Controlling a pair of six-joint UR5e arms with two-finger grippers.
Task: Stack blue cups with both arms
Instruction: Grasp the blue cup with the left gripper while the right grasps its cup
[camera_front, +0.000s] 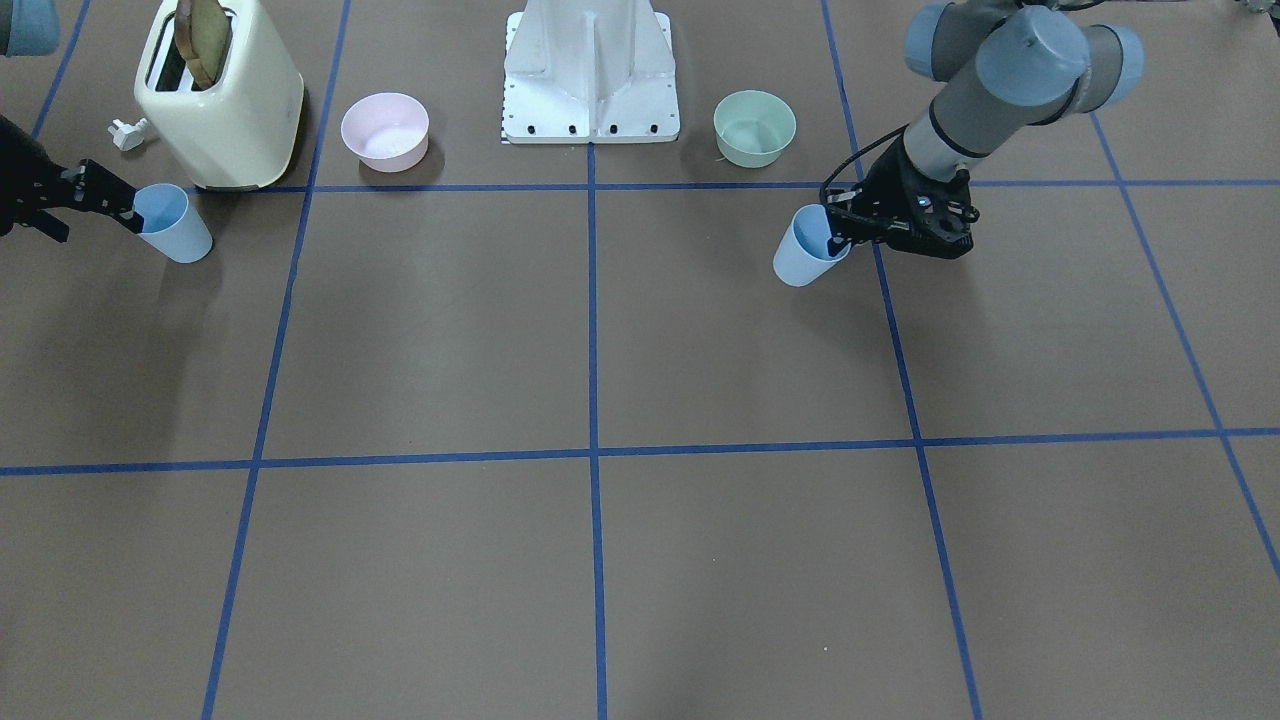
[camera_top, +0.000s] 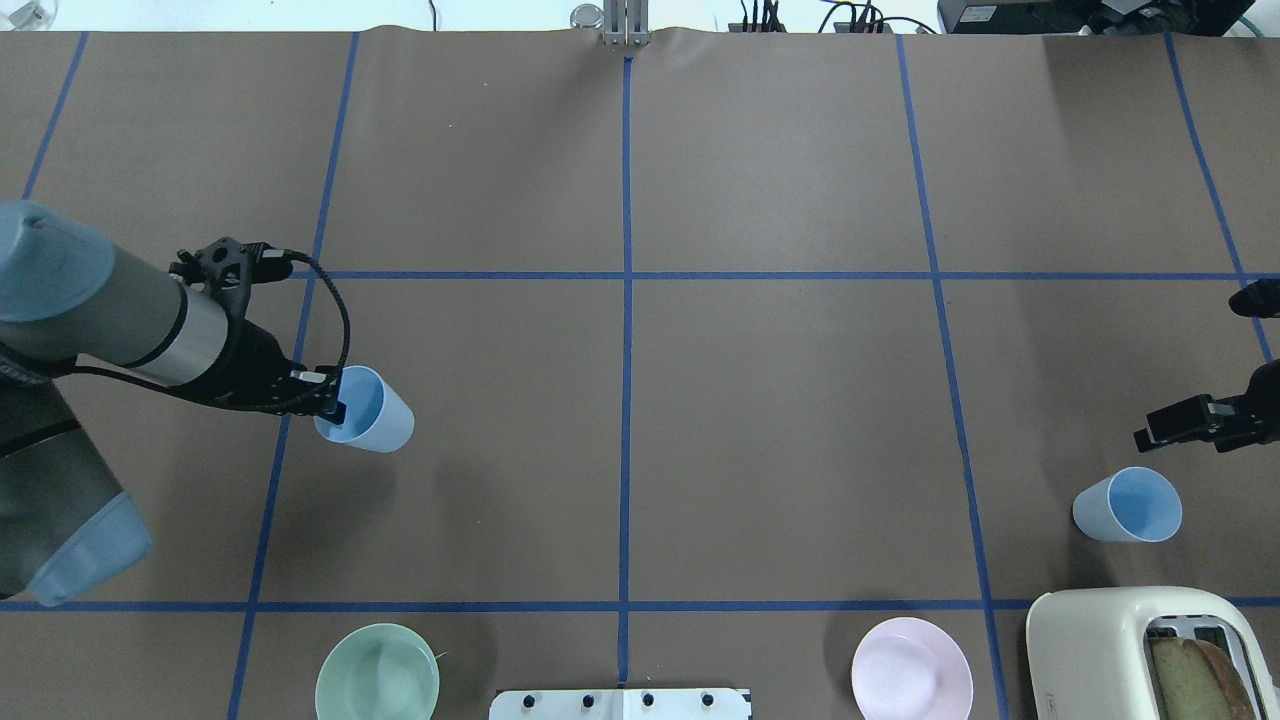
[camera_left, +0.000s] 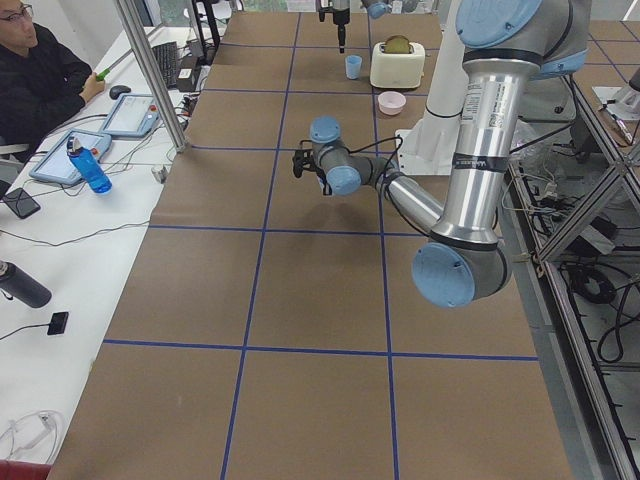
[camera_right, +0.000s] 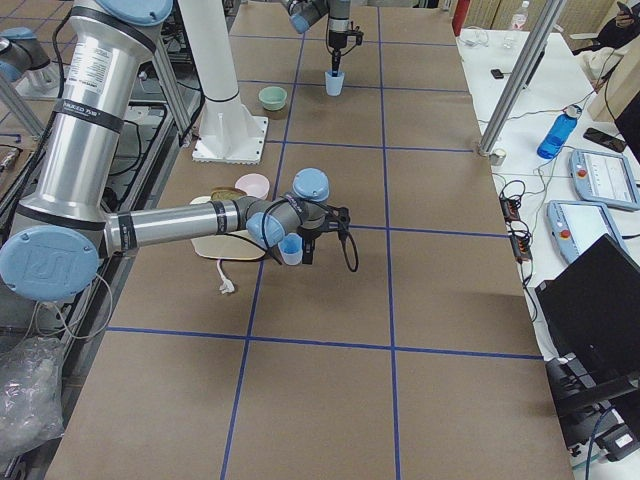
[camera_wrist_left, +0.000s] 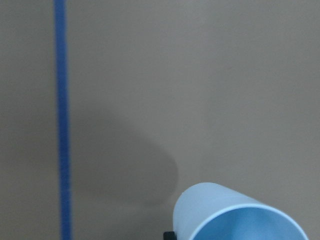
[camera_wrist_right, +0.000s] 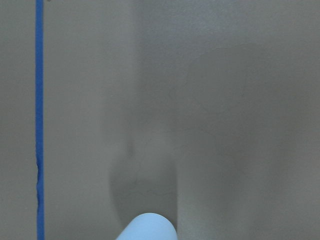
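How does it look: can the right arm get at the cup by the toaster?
Probably yes: the right gripper sits at the rim of the cup with nothing between them; the toaster stands apart, off the approach.

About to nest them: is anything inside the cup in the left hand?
Only one finger of the left hand dips inside the rim of the cup; the inner wall that shows is bare. The bottom cannot be made out in any view.
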